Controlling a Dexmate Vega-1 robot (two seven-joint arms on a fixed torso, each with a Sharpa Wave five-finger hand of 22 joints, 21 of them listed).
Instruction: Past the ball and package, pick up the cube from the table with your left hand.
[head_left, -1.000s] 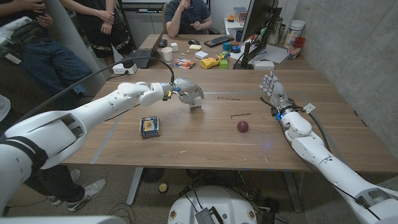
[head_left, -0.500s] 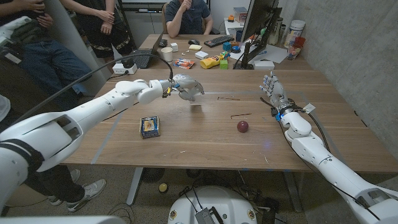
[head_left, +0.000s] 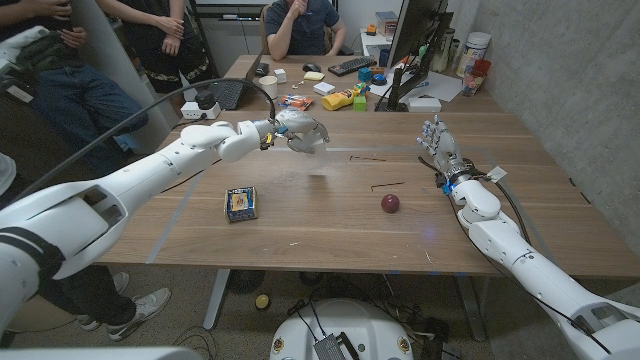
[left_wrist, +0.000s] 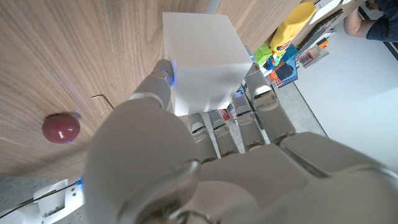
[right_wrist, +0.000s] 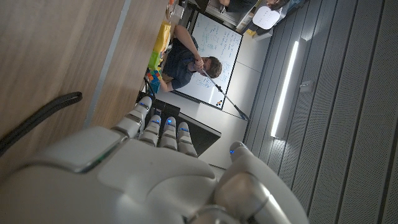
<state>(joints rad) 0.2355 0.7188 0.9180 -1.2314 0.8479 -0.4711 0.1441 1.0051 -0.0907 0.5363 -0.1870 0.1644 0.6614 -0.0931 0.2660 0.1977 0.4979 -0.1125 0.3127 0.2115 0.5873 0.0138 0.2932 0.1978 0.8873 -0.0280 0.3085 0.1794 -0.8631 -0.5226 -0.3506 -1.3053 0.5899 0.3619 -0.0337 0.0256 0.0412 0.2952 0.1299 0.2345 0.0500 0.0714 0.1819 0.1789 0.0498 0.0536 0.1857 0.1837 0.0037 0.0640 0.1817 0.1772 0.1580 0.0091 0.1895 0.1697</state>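
Left hand (head_left: 303, 134): I hold the cube (left_wrist: 202, 59) pinched between thumb and fingers (left_wrist: 258, 93); the left wrist view shows the white block seated against them, clear of the wood.
Change over the last second: my left hand has risen; a second ago it sat lower, close over the surface.
Cube position: off the worktop, carried in my left hand. In the head view the hand covers most of it and the area beneath is blurred, so I judge the lift chiefly from the wrist view.
Ball (head_left: 390, 203): rests on the worktop, nearer to me than the raised hand and well apart from it.
Package (head_left: 240, 203): lies on the worktop on my left side, also nearer than the hand, untouched.
Right hand (head_left: 436, 139): stands upright near the right edge, fingers extended and apart, holding nothing.
Task meaning: the pickup appears accomplished; what remains is keeping the grip firm so the cube does not slip.
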